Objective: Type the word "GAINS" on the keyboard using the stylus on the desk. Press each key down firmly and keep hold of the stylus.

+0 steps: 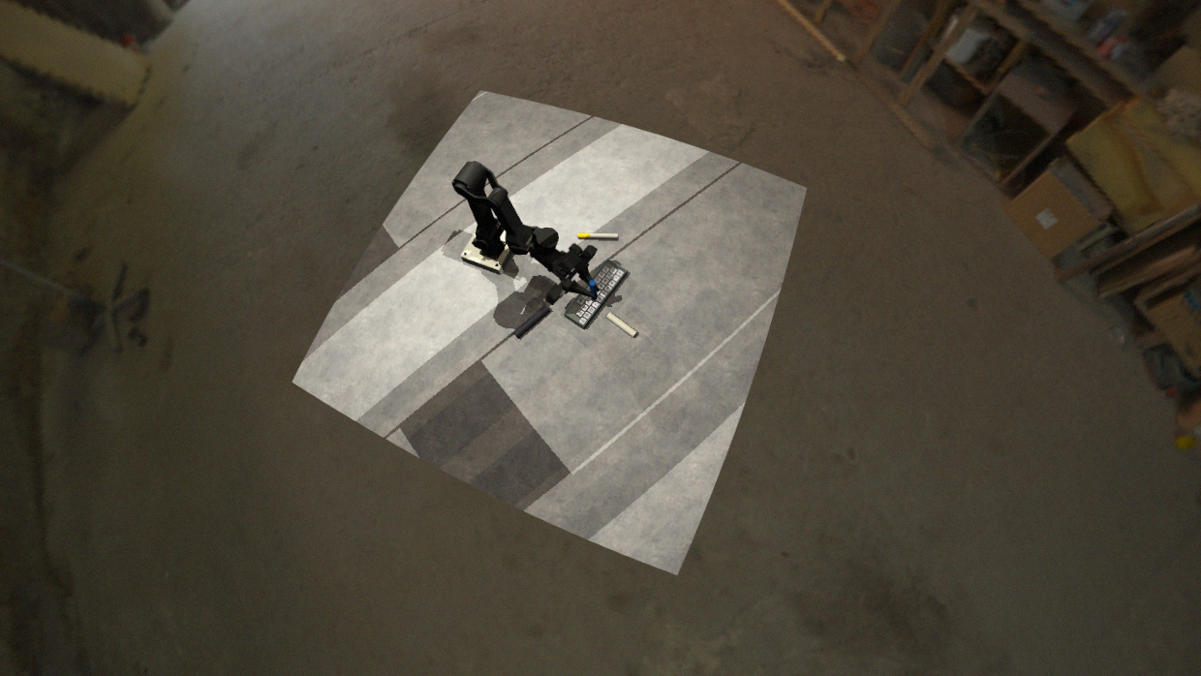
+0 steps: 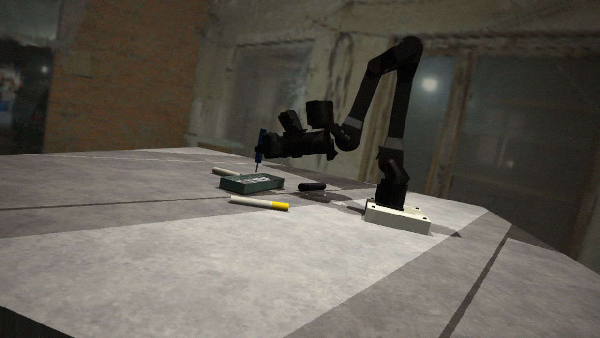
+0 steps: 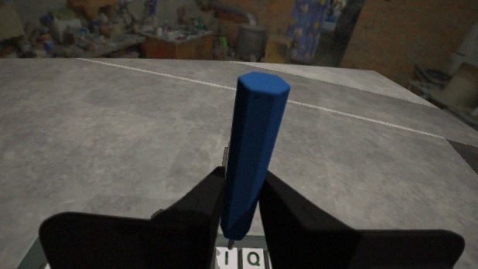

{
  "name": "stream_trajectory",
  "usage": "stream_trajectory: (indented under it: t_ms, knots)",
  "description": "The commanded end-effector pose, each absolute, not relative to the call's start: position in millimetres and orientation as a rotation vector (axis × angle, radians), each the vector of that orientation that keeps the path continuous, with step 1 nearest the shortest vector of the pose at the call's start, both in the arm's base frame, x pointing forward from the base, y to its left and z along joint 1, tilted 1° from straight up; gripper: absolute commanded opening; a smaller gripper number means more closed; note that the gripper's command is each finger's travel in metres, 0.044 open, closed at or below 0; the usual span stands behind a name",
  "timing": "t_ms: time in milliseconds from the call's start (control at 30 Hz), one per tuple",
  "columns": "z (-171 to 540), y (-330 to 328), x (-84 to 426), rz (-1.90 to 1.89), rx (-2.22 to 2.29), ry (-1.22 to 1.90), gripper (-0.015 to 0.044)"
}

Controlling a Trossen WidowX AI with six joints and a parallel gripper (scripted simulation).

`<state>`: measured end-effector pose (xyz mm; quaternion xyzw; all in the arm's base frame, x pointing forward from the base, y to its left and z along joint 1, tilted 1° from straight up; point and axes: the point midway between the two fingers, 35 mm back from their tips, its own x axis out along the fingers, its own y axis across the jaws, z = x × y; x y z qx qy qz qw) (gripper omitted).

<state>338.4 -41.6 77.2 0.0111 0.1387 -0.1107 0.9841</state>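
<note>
The stylus (image 1: 592,284) (image 2: 262,136) (image 3: 255,131) has a blue hexagonal handle and a thin dark tip. My gripper (image 1: 593,291) (image 2: 259,150) (image 3: 241,175) is shut on the handle and holds it nearly upright, tip down. The dark green keyboard (image 1: 621,268) (image 2: 264,187) (image 3: 255,240) lies under it with white keys. In the wrist view the tip shows at the upper edge of the I key (image 3: 227,259), with the Q key (image 3: 253,260) to its right. In the exterior view the tip ends close above the keyboard's far edge; contact is not clear. The fingers hide most other keys in the wrist view.
A white marker with a yellow end (image 1: 601,236) (image 2: 251,202) lies on one side of the keyboard. A cream cylinder (image 1: 622,324) (image 2: 224,171) lies beyond its far side. A black cylinder (image 1: 533,322) (image 2: 311,186) lies between the keyboard and the arm's pale base (image 1: 484,257) (image 2: 397,221).
</note>
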Motion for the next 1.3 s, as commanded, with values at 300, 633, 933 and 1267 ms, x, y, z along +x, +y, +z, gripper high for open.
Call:
stream_trajectory:
  t_ms: [300,633,933,1267]
  knots:
    - [74.9,-41.2,337.9,-0.219,0.018,0.283,0.0]
    - [73.5,-40.9,340.6,-0.219,0.018,0.283,0.0081]
    - [69.4,-40.8,341.6,-0.219,0.018,0.283,0.0081]
    - [69.4,-40.8,341.6,-0.219,0.018,0.283,0.0081]
